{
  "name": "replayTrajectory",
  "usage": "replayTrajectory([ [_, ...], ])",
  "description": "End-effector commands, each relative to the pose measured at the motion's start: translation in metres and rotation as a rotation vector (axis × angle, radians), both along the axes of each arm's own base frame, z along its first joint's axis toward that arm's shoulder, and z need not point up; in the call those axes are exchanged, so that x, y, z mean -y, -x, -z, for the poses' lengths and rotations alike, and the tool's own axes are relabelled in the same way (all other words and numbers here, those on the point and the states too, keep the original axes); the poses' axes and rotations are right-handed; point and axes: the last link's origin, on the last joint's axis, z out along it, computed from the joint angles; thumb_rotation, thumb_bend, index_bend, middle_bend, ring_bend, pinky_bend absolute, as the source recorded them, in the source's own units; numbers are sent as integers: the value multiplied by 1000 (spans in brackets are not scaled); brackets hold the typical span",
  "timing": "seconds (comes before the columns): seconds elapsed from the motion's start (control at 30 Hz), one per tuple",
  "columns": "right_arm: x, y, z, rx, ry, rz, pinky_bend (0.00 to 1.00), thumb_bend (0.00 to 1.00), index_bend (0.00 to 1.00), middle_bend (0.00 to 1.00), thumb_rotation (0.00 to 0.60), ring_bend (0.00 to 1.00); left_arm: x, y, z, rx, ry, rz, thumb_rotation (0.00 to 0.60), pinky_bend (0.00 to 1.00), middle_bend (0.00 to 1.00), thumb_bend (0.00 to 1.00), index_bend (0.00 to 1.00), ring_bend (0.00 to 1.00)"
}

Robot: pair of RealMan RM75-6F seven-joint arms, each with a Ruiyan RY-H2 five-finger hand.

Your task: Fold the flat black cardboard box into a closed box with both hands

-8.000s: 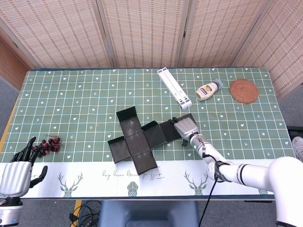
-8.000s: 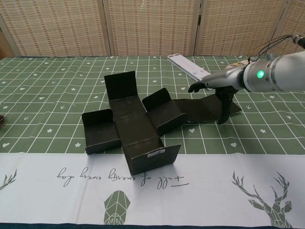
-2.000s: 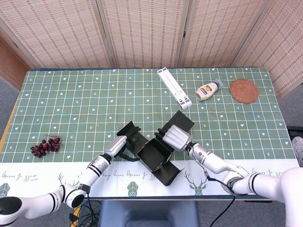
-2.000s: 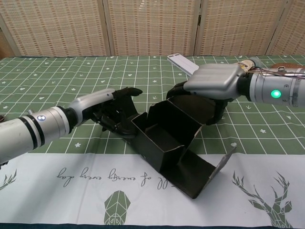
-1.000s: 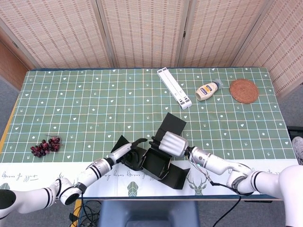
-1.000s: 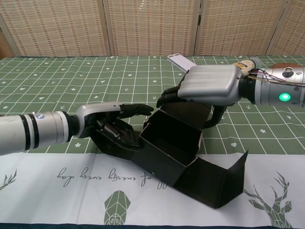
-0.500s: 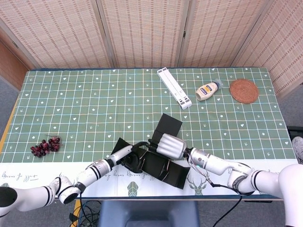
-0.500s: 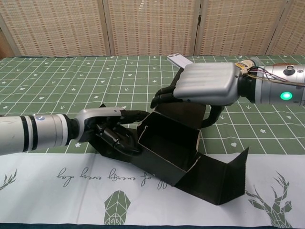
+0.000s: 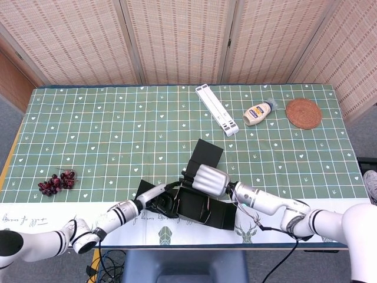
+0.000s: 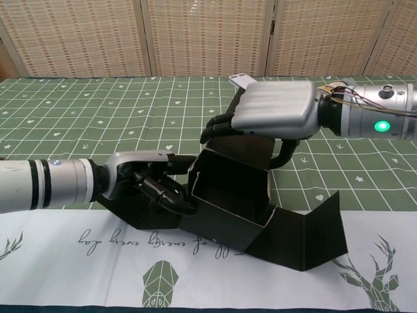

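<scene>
- Head view: black box sits at the near edge of the table, half formed, 1 long flap sticking up toward the far side, another lying flat on the right. Left hand is against the box's left wall; right hand is over its rear flap. Grapes far left, white stand, sauce bottle and round coaster well apart at the back.
- Chest view: box is an open tray, walls up, lid panel splayed out low on the right. Left hand has its fingers curled against the left wall and side flap, pressing, not clearly pinching. Right hand is flat behind the opening, fingers spread and bent down over the rear flap; can't tell if it actually grips card.
- Risk: box is skewed and near the table edge; an uneven push from the left could slide or rotate it off.
- Risk: the right hand is over the rear flap; pressing down could crush the walls or let a flap spring back.
</scene>
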Motion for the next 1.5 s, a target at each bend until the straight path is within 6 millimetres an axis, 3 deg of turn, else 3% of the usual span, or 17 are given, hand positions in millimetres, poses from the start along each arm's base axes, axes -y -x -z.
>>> replayTrajectory([
  [0.03,2,-3,1,-4,4,-10,1000,333,404,401,600,826,0,0,1,-2,5,1,600,763,107,94,142,510],
  [0.17,5,-5,1,-15,18,-17,1000,333,397,357,600,824,-1,1,1,-4,7,-5,600,765,139,95,170,516],
  [0.23,7,-5,1,-30,25,-12,1000,334,327,295,600,811,-1,1,1,-5,7,-12,600,766,151,95,180,520],
  [0.37,7,-6,1,-60,34,6,1000,334,58,151,600,771,-2,2,2,-3,6,-24,600,768,176,94,204,523],
  [0.43,6,-7,1,-66,36,22,1000,334,3,94,600,755,-2,1,2,-3,5,-26,600,769,186,94,213,525],
  [0.53,5,-8,1,-70,45,41,1000,321,0,31,600,737,-2,0,2,1,5,-31,600,769,188,95,215,525],
  [0.6,5,-8,1,-70,48,58,1000,258,0,5,600,727,-2,0,2,-1,7,-30,600,772,188,94,215,526],
  [0.83,2,-11,1,-34,31,113,1000,148,0,0,600,716,-2,-1,2,1,9,-39,600,775,189,95,215,526],
  [1.2,-9,-16,-9,142,-83,266,1000,148,0,0,600,704,-7,5,-10,28,-24,-76,600,785,205,94,233,535],
  [1.5,1,-12,-42,331,-34,343,1000,208,0,0,600,704,-10,16,-31,56,-41,-118,600,786,209,94,239,536],
])
